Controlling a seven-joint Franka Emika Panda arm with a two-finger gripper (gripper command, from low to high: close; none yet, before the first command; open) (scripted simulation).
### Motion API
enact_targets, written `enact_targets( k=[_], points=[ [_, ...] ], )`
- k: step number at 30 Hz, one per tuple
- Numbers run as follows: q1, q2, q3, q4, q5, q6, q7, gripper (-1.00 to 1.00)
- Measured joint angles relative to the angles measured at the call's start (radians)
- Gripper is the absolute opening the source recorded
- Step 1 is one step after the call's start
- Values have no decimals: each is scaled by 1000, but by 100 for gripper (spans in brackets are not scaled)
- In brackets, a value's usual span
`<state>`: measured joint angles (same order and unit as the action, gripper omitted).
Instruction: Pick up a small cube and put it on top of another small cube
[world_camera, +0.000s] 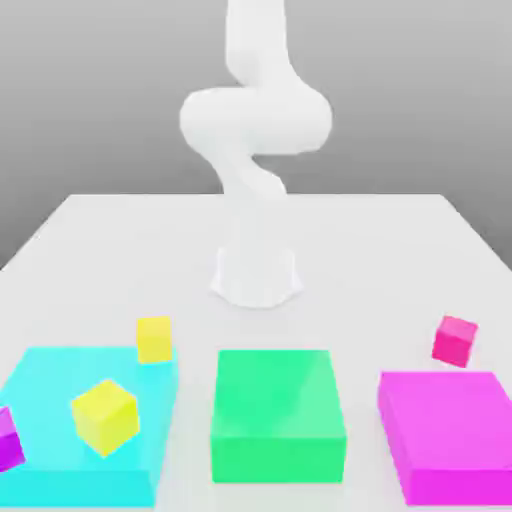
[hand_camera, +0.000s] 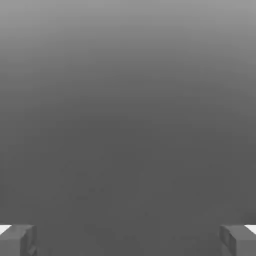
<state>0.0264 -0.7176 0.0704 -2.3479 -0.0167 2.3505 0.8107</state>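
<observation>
Purple cube (world_camera: 8, 440) apparently edge-cropped

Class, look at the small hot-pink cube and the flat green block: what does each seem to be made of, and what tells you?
The small hot-pink cube: probably matte plastic or painted foam; uniform colour, no grain, no gloss. The flat green block: the same look, smooth and matte, its faces differing only in shade. Both are simulator renders, so the true material stays open.
</observation>
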Motion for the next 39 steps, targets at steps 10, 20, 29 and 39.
enact_targets(
  k=[10, 20, 29, 39],
  points=[
    [138, 382, 289, -206, -84, 225, 55, 0],
    [367, 736, 502, -407, -94, 445, 57, 0],
    [505, 935, 328, -385, -354, 580, 252, 0],
    [631, 1030, 168, -362, -500, 648, 361, -100]
  ],
)
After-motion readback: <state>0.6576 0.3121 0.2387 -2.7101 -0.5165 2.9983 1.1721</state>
